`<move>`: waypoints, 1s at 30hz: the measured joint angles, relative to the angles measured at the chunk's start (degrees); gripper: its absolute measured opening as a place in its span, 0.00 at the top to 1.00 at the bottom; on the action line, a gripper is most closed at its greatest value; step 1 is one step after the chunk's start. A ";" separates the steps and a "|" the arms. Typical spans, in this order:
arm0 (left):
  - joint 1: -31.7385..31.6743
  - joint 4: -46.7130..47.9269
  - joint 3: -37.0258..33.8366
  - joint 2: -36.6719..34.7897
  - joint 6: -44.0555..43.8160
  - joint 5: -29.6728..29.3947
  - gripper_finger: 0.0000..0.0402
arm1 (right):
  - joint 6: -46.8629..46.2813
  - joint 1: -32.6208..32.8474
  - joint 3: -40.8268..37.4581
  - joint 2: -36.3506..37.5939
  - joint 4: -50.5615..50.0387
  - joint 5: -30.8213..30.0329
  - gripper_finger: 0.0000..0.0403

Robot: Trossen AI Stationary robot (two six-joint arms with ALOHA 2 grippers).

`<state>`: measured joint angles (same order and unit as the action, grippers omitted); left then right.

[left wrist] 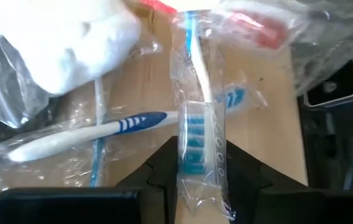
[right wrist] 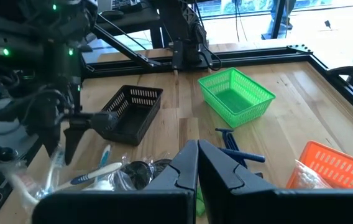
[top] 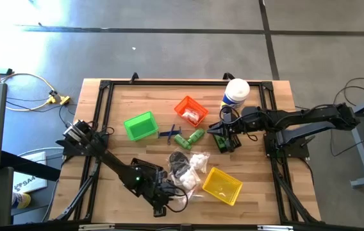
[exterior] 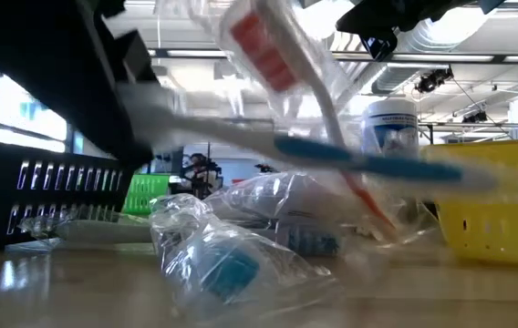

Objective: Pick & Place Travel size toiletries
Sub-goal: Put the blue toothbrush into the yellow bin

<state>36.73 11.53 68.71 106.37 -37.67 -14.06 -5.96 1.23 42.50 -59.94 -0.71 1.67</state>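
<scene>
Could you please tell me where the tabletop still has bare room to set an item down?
Bare wood lies between the green bin and the table's far edge, and along the left edge beside that bin. It is crowded mid-table: the orange bin, green tubes, the packet pile, the yellow bin and both claws.

Bins: green (top: 140, 126), orange (top: 191, 110), yellow (top: 222, 185), black (right wrist: 130, 112); toothbrush (left wrist: 196, 127) white w/ blue bristles (clear wrap).

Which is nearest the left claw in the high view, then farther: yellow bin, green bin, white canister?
From the left claw, at the table's near edge:
1. Yellow bin, just to its right.
2. Green bin, farther up the table.
3. White canister, at the far right edge.
</scene>
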 joint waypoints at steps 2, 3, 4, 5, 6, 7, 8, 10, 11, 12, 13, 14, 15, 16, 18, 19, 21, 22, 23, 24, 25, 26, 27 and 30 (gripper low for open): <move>0.00 2.11 0.00 -1.48 -0.05 0.00 0.79 | 0.11 0.00 0.00 0.00 0.00 0.00 0.99; 0.00 3.34 0.00 -2.14 -0.13 0.00 0.79 | 0.15 0.00 0.00 0.00 0.00 0.00 0.99; 0.00 4.49 0.00 -2.69 -0.15 -0.02 0.79 | 0.17 0.00 0.00 0.00 0.02 0.00 0.99; 0.00 5.85 0.00 -3.28 -0.13 -0.02 0.79 | 0.17 0.00 0.00 0.00 0.00 0.00 0.99; 0.00 7.38 0.00 -3.93 -0.12 -0.04 0.79 | 0.17 0.00 0.00 0.00 0.00 0.00 0.99; -0.01 8.41 0.00 -4.62 -0.11 -0.04 0.79 | 0.17 0.00 0.00 0.00 0.02 0.00 0.99; -0.02 9.42 0.00 -5.32 -0.12 -0.19 0.79 | 0.17 0.00 0.00 0.00 0.02 0.00 0.99; -0.02 11.80 0.00 -6.81 -0.10 -1.11 0.79 | 0.20 0.00 0.00 0.00 0.00 0.00 0.99; -0.02 12.59 0.00 -7.48 -0.03 -1.64 0.79 | 0.20 0.00 0.00 0.00 0.02 0.00 0.99; -0.02 13.31 0.00 -8.20 0.17 -1.92 0.79 | 0.20 0.00 0.00 0.00 0.02 0.00 0.99; -0.02 14.00 0.00 -9.02 0.47 -2.31 0.79 | 0.20 0.00 0.00 0.00 0.02 0.00 0.99; -0.02 14.47 0.00 -9.91 1.07 -2.80 0.79 | 0.19 0.00 0.00 0.00 0.02 0.00 0.99; -0.02 14.62 0.00 -10.73 1.55 -3.15 0.79 | 0.20 0.00 0.00 0.00 0.02 0.00 0.99; -0.02 14.63 0.02 -11.50 2.26 -3.54 0.79 | 0.20 0.00 0.00 0.00 0.02 0.00 0.99; -0.02 15.76 0.02 -13.16 3.95 -4.74 0.79 | 0.20 0.00 0.00 0.00 0.02 0.00 0.99; -0.03 16.16 0.02 -14.04 4.74 -5.07 0.79 | 0.20 0.00 0.00 0.00 0.02 0.00 0.99; -0.65 16.59 0.02 -15.83 6.38 -6.06 0.79 | 0.22 0.00 0.00 0.00 0.02 0.00 0.99; -0.97 17.20 0.02 -16.67 7.12 -6.24 0.79 | 0.27 0.00 0.00 0.00 0.02 0.00 0.99; -1.46 17.72 0.02 -17.48 7.91 -6.32 0.79 | 0.46 0.00 0.00 0.00 0.04 0.00 0.99; -1.92 18.29 0.02 -18.31 8.96 -6.33 0.79 | 0.83 0.00 0.00 0.00 0.03 0.00 0.99; -2.54 18.71 0.02 -19.11 9.94 -6.47 0.79 | 1.25 0.00 0.00 0.00 0.01 -0.02 0.99; -3.31 18.94 0.02 -19.89 11.16 -6.48 0.79 | 1.47 0.00 0.00 0.00 0.02 -0.01 0.99; -4.07 19.17 0.02 -20.56 12.71 -6.48 0.79 | 1.49 0.00 0.00 0.00 0.00 0.00 0.99; -6.51 19.95 0.01 -22.62 17.13 -6.45 0.79 | 1.49 0.00 0.00 0.00 -0.04 0.00 0.99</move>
<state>30.23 31.48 68.71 83.74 -20.54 -20.51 -4.47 1.23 42.50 -59.94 -0.75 1.67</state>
